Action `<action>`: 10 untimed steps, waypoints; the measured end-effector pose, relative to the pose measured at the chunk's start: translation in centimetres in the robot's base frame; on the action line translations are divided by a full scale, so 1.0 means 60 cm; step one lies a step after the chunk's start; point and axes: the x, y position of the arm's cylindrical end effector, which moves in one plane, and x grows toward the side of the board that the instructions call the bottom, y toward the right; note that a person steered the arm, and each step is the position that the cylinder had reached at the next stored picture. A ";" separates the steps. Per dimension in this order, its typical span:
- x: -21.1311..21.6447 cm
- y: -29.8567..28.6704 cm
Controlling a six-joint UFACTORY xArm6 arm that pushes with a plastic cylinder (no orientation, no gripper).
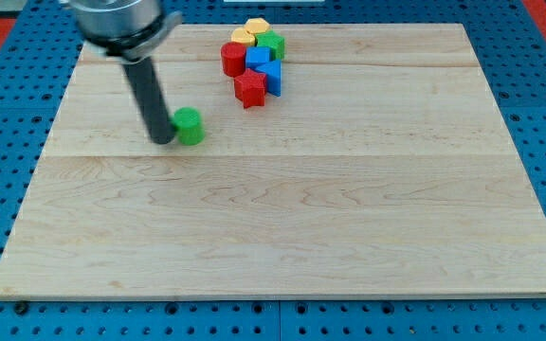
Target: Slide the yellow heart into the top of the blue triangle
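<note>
The yellow heart [243, 37] sits at the far edge of a tight cluster, the blue triangle [272, 80] just nearer (blue, green and red blocks packed between). Well left, my tip [162, 140] touches a lone green block [190, 126], rod upright, grasping nothing.

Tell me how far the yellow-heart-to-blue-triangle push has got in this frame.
Done: a yellow block, possibly the heart, already sits in the cluster above the blue blocks; contact with the blue triangle can't be confirmed. In hand: my tip is beside the lone green block, left of it, away from the cluster. Left: confirm or finish the contact.
</note>
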 end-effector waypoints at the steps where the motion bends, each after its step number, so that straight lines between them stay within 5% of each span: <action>1: 0.024 0.043; 6: -0.070 0.042; 7: -0.113 0.089; 9: -0.058 0.162; 10: -0.104 0.183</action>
